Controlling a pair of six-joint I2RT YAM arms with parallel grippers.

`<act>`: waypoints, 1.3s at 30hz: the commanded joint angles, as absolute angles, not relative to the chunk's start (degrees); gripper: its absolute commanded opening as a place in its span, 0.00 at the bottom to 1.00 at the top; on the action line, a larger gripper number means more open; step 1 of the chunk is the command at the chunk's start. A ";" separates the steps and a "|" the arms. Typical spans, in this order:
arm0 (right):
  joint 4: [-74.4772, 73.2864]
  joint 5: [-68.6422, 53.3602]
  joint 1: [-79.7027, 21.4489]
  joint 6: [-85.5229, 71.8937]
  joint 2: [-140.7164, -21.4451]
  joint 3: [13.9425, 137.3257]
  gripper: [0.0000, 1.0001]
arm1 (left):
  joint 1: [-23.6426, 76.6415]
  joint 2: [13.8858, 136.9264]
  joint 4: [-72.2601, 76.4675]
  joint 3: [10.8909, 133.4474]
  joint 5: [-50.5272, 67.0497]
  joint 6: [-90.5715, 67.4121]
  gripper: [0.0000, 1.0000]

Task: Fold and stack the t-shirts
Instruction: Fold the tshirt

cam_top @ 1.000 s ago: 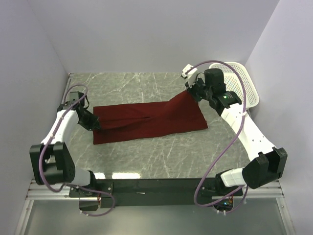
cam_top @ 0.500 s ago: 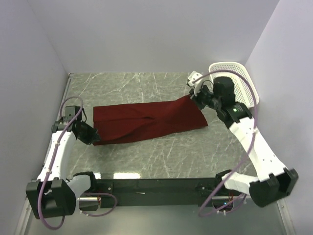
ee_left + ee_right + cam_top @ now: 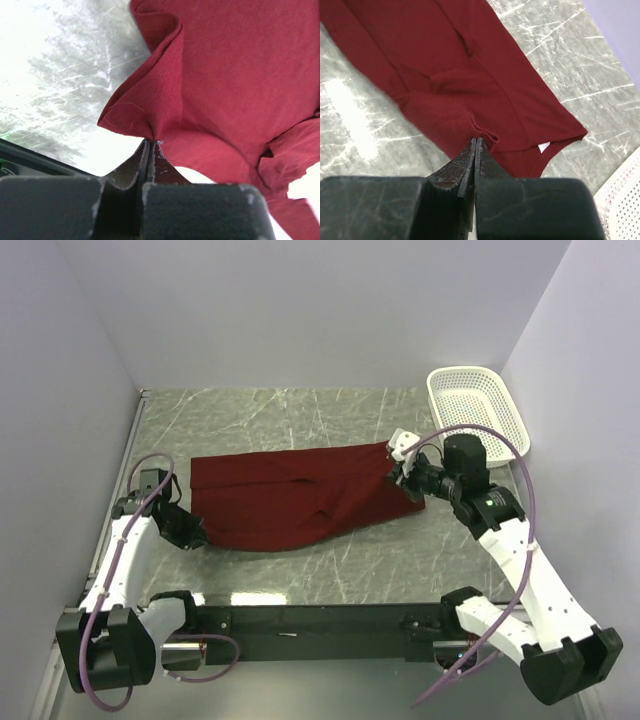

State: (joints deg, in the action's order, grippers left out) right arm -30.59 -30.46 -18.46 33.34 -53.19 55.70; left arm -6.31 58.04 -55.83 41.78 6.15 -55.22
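A maroon t-shirt (image 3: 290,495) lies folded lengthwise across the middle of the table, its near edge drawn toward the arms. At the shirt's left end my left gripper (image 3: 193,532) is shut on the t-shirt, the cloth (image 3: 165,107) bunching up at the pinched tips. On the right end my right gripper (image 3: 408,483) is shut on the t-shirt near its neckline. The small white neck label (image 3: 544,147) shows in the right wrist view by the neckline.
A white perforated basket (image 3: 478,410) stands at the back right corner by the wall. The marble table top (image 3: 350,560) shows bare in front of the shirt, and walls close in left, back and right.
Both grippers have pulled back toward the near edge, dragging the shirt's edge with them. The right end is still lifted and the shirt now lies wider.
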 commanded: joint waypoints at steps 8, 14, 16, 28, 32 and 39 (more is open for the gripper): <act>-24.52 -28.92 -18.19 33.40 -61.60 60.99 0.00 | -6.50 63.54 -53.00 47.37 4.48 -58.45 0.00; -22.24 -27.68 -18.11 32.96 -63.19 63.10 0.00 | -6.59 63.37 -53.79 49.92 5.01 -59.68 0.01; -22.15 -28.12 -18.11 32.61 -63.89 63.89 0.00 | -6.50 63.28 -54.22 50.45 4.40 -60.46 0.00; -26.45 -32.60 -18.11 35.33 -57.84 61.61 0.00 | -6.50 53.62 -60.46 41.50 8.08 -69.42 0.00; -27.68 -34.98 -18.19 36.30 -55.11 59.68 0.00 | -5.80 53.26 -62.84 38.24 9.66 -71.19 0.00; -29.80 -38.76 -18.19 37.62 -53.09 55.99 0.00 | -4.57 52.91 -68.28 36.30 7.91 -73.12 0.00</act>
State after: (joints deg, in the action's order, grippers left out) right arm -29.21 -36.07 -18.44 36.56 -54.19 57.30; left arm -4.86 53.82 -64.45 36.58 8.16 -71.00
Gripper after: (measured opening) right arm 0.006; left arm 0.012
